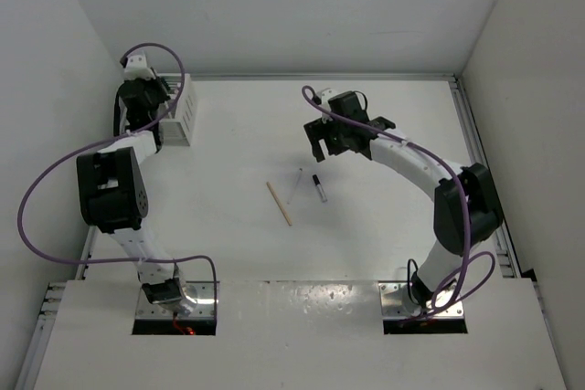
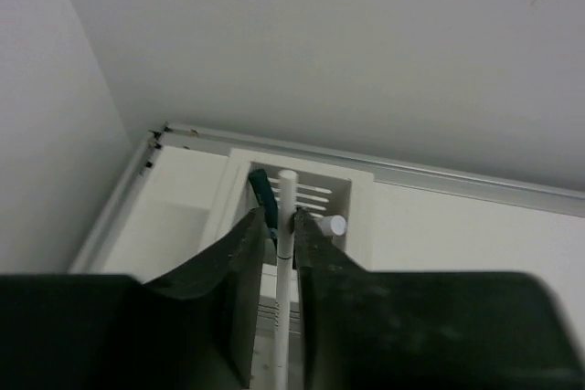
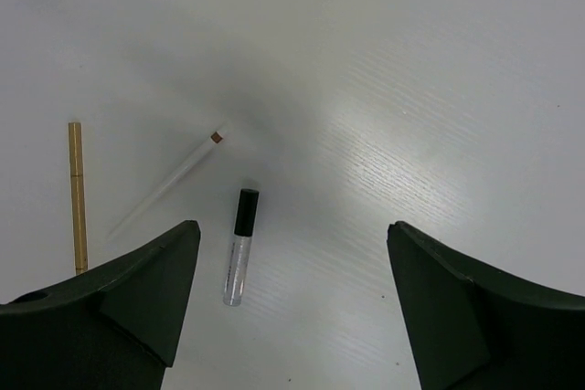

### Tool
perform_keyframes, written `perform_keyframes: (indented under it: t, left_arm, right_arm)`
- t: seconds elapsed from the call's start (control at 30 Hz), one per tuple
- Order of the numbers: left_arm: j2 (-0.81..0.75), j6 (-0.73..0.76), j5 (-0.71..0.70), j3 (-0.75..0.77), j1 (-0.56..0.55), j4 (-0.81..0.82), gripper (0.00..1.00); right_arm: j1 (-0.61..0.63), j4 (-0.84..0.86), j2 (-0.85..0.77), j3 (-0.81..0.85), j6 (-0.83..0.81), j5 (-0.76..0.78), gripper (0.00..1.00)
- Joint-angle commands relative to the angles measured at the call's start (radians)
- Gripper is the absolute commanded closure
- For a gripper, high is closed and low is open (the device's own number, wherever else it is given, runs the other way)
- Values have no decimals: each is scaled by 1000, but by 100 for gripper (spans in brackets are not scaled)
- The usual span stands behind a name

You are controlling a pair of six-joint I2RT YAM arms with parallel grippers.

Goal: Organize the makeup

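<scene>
My left gripper (image 2: 281,216) is shut on a slim white stick (image 2: 286,191) and holds it upright over the white slatted box (image 2: 359,200). A teal stick (image 2: 260,187) and a white-tipped stick (image 2: 333,224) stand in the box. In the top view the left gripper (image 1: 146,109) is at the box (image 1: 183,114) at the far left. My right gripper (image 1: 321,154) is open and empty above the table's middle. Below it lie a black-capped clear tube (image 3: 239,248), a thin white pencil (image 3: 174,180) and a long tan stick (image 3: 78,198), apart from each other.
The three loose sticks also show in the top view: the tan stick (image 1: 279,203), the white pencil (image 1: 295,186), the tube (image 1: 320,188). White walls enclose the table on three sides. A metal rail (image 1: 475,152) runs along the right edge.
</scene>
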Motion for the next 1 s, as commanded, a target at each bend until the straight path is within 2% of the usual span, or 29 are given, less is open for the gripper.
perform_keyframes:
  t: [0.0,0.03,0.07,0.2,0.4,0.6,0.73,0.8,0.83,0.97]
  left_arm:
    - [-6,-2,42,-8,7,44,71]
    - [-6,8,52,-8,7,27,63]
    - [-18,8,52,-8,7,17,51]
    - [-43,17,78,16,18,-67,39]
    - [-99,66,101,77,18,-182,36]
    - [-200,130,90,173,-52,-415,39]
    - [-279,106,32,167,-211,-697,41]
    - [-322,62,23,101,-281,-751,41]
    - [-361,11,23,26,-358,-791,41]
    - [-386,-98,-31,-108,-552,-872,41]
  right_arm:
    - [-1,-16,-3,59,-7,12,16]
    - [0,-28,-3,58,-3,18,15]
    - [2,-31,-4,55,3,26,13]
    - [-1,-47,-15,36,40,46,12]
    - [6,-57,-33,-7,89,68,14]
    - [14,-68,-72,-86,141,89,21]
    - [20,-28,-115,-161,184,95,25]
    - [19,-4,-130,-206,189,75,25]
    - [17,-1,-135,-215,195,74,26]
    - [20,-14,-136,-256,206,55,27]
